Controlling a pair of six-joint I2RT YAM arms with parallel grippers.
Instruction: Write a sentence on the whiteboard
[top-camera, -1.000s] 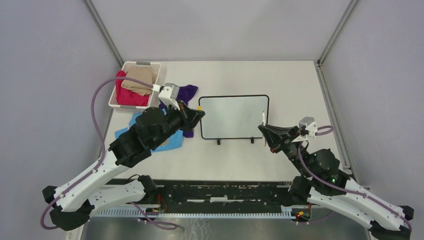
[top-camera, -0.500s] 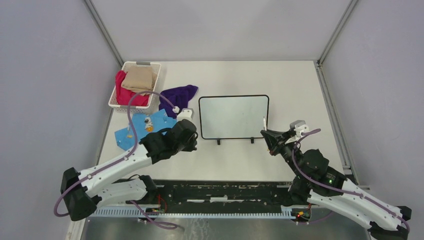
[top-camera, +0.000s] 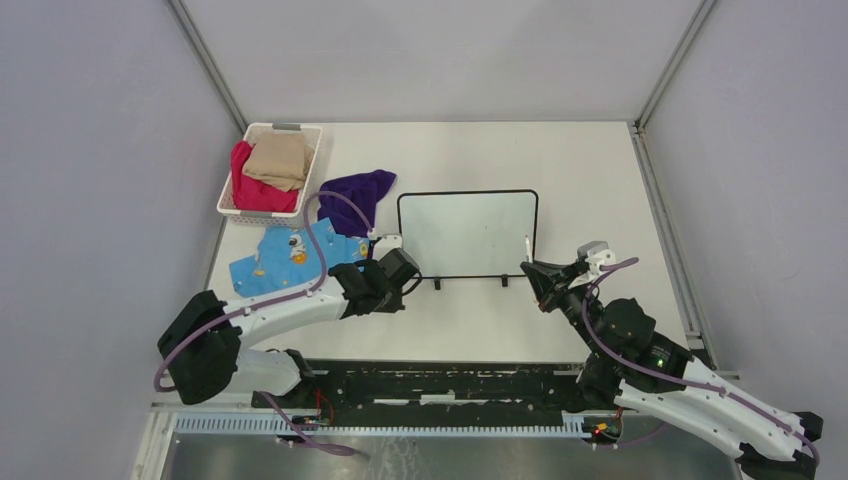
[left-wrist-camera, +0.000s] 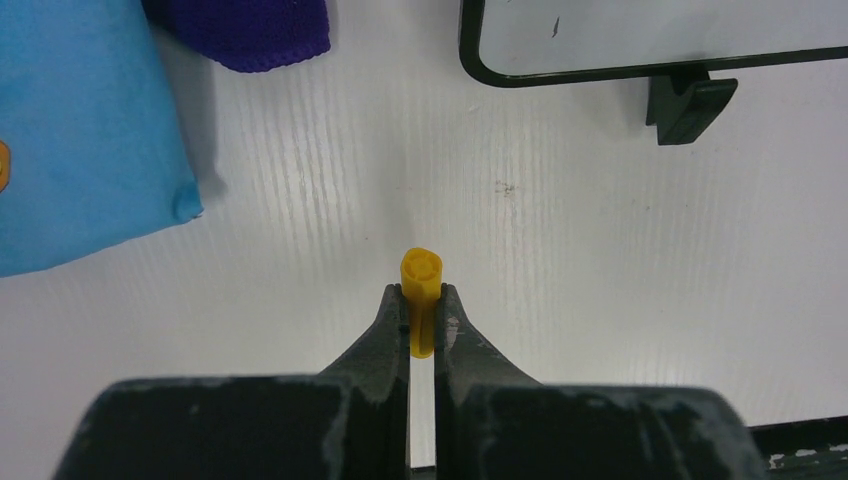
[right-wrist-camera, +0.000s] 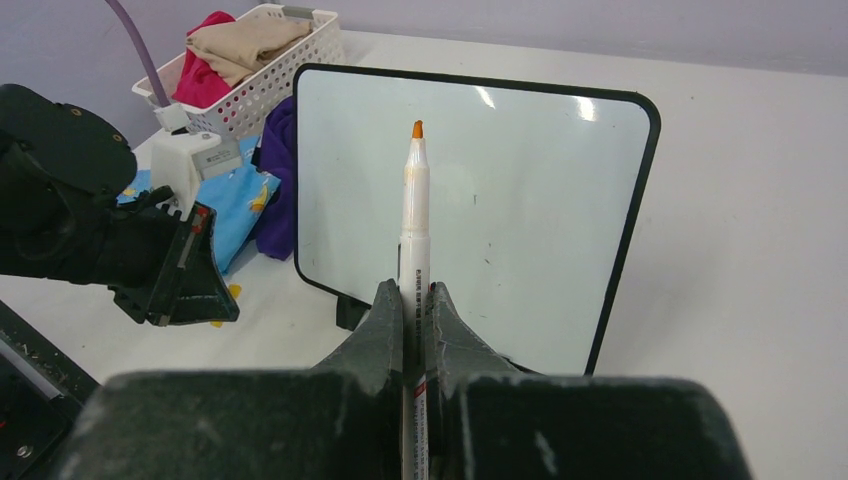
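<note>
The whiteboard (top-camera: 468, 235) stands upright at mid-table, black-framed, also in the right wrist view (right-wrist-camera: 520, 190) and the left wrist view (left-wrist-camera: 650, 30). No sentence shows on it, only a few tiny specks. My right gripper (top-camera: 531, 270) (right-wrist-camera: 414, 295) hovers by the board's right side, shut on a white marker (right-wrist-camera: 414, 220) whose bare orange tip points at the board. My left gripper (top-camera: 390, 295) (left-wrist-camera: 421, 300) hangs over bare table just near of the board's lower left corner, shut on a yellow marker cap (left-wrist-camera: 421, 275).
A white basket (top-camera: 236, 205) holding red and tan cloths stands at the back left. A purple cloth (top-camera: 355, 190) and a blue printed cloth (top-camera: 285, 258) lie left of the board. The board's black feet (top-camera: 437, 284) stick out toward me.
My left arm has drawn back and folded down from the board's left edge to its lower left corner, uncovering the blue cloth. The right gripper slid slightly nearer with the marker.
</note>
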